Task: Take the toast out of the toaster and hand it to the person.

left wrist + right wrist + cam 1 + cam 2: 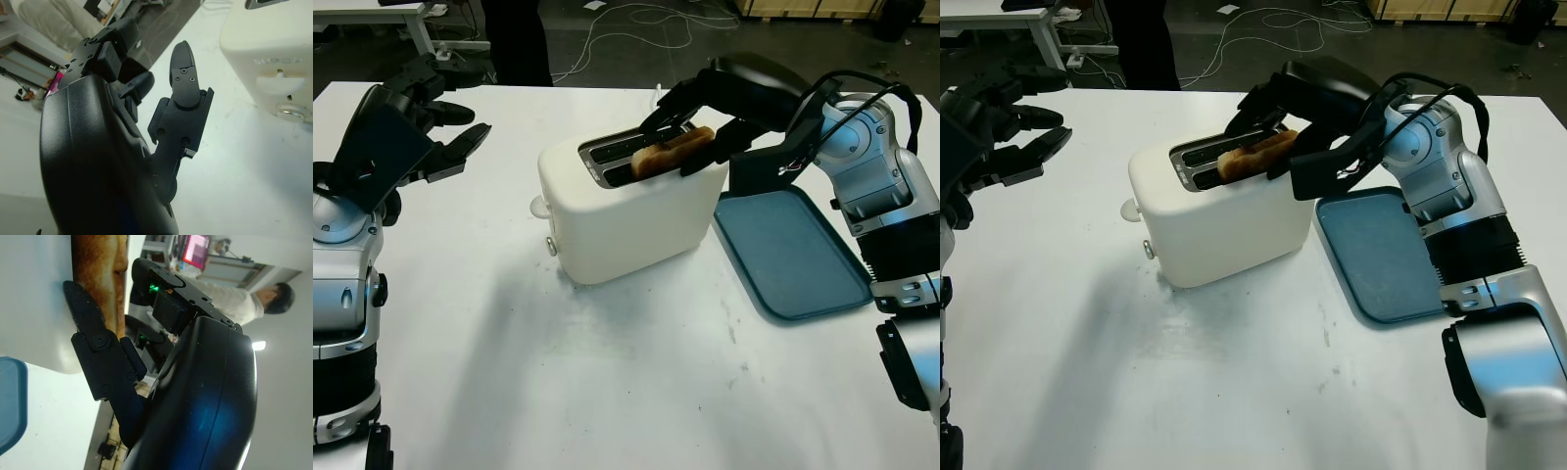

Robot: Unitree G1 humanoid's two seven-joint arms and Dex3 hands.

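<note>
A cream toaster (626,220) stands mid-table with a browned slice of toast (671,152) sticking up from its near slot. My right hand (690,137) reaches over the toaster from the right, fingers open on either side of the toast; the right wrist view shows a finger (93,340) close to the toast (98,269). My left hand (435,132) hovers above the table left of the toaster, open and holding nothing. The toaster's lever side (281,93) shows in the left wrist view.
A blue tray (793,259) lies on the white table right of the toaster, under my right forearm. A person (234,298) in a light top stands in the background of the right wrist view. Cables trail on the floor beyond the table's far edge.
</note>
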